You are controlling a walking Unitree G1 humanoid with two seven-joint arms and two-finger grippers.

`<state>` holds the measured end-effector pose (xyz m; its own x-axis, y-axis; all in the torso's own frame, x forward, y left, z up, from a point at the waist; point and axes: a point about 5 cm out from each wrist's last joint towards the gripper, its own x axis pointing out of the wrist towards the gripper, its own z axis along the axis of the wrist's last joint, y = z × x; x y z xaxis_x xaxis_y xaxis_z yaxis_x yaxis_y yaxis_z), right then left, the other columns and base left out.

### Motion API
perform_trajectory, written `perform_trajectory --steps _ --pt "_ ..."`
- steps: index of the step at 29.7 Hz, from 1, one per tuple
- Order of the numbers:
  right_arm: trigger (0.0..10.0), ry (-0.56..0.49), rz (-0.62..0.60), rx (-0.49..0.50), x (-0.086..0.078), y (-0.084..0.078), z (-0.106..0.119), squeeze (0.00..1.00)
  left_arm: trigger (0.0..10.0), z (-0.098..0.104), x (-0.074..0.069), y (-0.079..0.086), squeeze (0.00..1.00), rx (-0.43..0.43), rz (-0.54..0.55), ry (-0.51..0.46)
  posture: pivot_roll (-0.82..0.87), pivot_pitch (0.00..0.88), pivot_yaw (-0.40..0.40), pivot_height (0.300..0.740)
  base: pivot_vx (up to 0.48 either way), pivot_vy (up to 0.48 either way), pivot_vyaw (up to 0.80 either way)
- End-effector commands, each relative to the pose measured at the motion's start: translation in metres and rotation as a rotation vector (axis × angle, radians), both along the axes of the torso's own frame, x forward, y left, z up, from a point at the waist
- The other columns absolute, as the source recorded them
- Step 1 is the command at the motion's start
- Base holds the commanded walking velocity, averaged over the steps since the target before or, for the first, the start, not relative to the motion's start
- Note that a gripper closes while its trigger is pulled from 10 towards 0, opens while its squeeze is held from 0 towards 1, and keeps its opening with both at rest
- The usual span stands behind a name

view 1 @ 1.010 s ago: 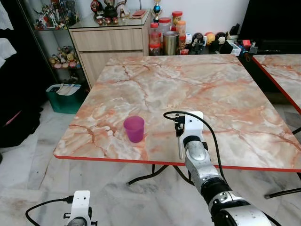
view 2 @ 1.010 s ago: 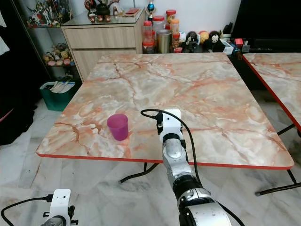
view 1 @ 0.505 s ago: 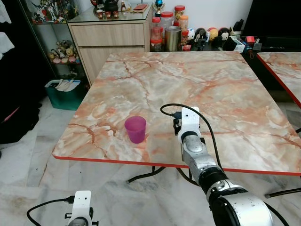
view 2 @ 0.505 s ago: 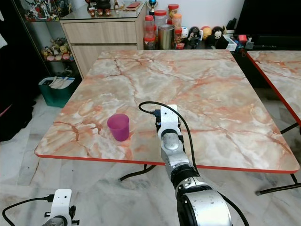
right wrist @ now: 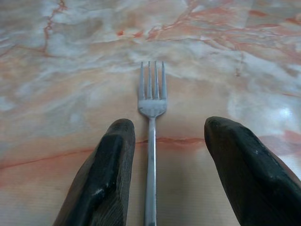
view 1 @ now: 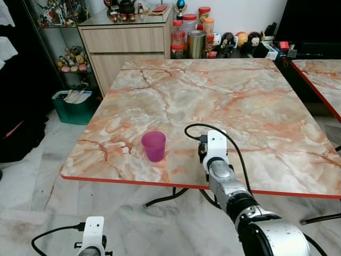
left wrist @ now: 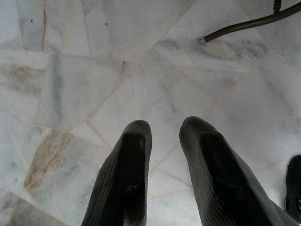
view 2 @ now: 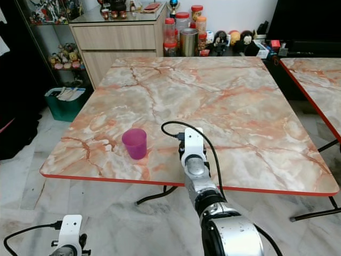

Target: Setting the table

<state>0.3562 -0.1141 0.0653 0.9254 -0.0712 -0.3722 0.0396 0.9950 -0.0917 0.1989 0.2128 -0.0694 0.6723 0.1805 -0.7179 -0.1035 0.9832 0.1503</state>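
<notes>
On the table (view 1: 256, 101), near its front edge, we hold our right gripper (right wrist: 162, 179) low over the marble with its fingers (right wrist: 106, 183) spread wide. A fork (right wrist: 151, 122) lies flat on the top between them, tines pointing away from the wrist, touching neither finger. To the left of our right arm stands a cup (view 1: 153, 145), upright and near the front edge, apart from the arm. Our left gripper (left wrist: 164, 174) hangs idle below table height over the floor (left wrist: 84, 70), its fingers (left wrist: 124, 174) a little apart and holding nothing.
</notes>
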Motion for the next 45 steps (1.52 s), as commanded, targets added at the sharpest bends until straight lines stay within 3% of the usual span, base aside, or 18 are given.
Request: perform_trajectory --steps 1,9,22,45 --pt "10.0 0.018 -0.002 0.010 -0.001 0.000 -0.002 0.00 10.0 -0.003 -0.005 0.000 0.00 -0.003 0.001 0.028 0.03 0.000 0.034 0.740 0.000 0.000 0.00" --pt "10.0 0.071 0.013 0.039 -0.007 0.000 -0.013 0.00 10.0 -0.004 -0.006 -0.002 0.00 -0.006 0.000 0.032 0.03 0.000 0.032 0.740 0.000 0.000 0.00" --pt "10.0 0.038 0.047 0.082 -0.004 0.006 -0.008 0.00 10.0 -0.004 -0.006 0.000 0.00 0.001 0.007 0.030 0.04 0.000 0.031 0.740 0.000 0.000 0.00" --pt "9.8 0.099 0.045 0.036 -0.010 0.003 -0.017 0.00 10.0 -0.009 -0.012 -0.006 0.00 -0.028 0.002 0.066 0.04 0.000 0.013 0.740 0.000 0.000 0.00"
